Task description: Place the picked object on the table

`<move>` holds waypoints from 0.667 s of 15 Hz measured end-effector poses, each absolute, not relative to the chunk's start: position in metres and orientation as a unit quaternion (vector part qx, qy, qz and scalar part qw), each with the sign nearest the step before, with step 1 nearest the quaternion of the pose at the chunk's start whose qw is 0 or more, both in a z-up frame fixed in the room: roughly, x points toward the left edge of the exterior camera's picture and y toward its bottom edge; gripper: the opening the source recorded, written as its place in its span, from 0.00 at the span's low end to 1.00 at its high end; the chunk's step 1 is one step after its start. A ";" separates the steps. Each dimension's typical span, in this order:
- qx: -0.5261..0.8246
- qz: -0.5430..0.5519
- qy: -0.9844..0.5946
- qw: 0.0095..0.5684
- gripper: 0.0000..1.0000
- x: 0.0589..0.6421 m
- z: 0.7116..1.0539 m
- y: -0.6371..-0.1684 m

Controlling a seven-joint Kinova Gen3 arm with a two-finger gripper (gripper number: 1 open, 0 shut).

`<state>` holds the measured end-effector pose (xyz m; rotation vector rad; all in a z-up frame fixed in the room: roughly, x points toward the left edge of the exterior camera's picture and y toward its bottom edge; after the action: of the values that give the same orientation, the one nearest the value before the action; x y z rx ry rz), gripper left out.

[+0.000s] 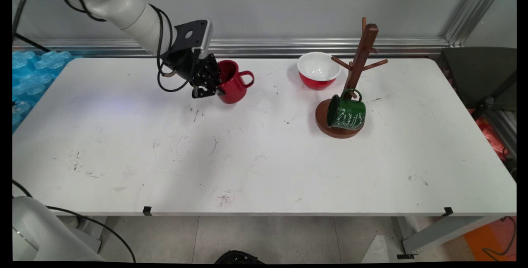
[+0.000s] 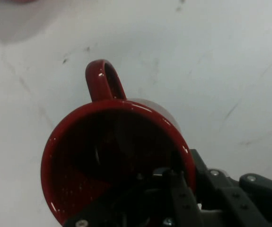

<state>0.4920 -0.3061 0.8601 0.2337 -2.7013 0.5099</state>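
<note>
Up at about eleven o'clock on the white table (image 1: pixel 264 165), the black gripper (image 1: pixel 210 88) is clamped on the rim of a red mug (image 1: pixel 231 81), one finger inside the cup and the other outside its wall. The mug is tilted, with its mouth turned toward the arm and its handle pointing off toward three o'clock. From where I stand I cannot tell whether its base touches the tabletop or hangs just above it. Seen from the hand, the red mug (image 2: pixel 114 161) fills most of the view, its dark inside open to the camera and its handle standing up at twelve o'clock, with the gripper (image 2: pixel 183 184) gripping the rim at about four o'clock.

Over at roughly two o'clock on the table stands a brown wooden mug tree (image 1: pixel 359 59). A green mug (image 1: pixel 345 112) with white lettering hangs from a low peg over the round base. Just beside the tree, at its ten o'clock, sits a red bowl (image 1: pixel 319 71) with a white inside.
</note>
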 end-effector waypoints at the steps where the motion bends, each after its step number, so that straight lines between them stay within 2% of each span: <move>1: 0.087 0.183 -0.962 0.183 0.00 0.493 0.857 -0.309; 10: 0.107 0.172 -0.969 0.144 0.00 0.494 0.834 -0.320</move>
<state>0.4943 -0.3198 0.8338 0.3097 -2.7922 0.4944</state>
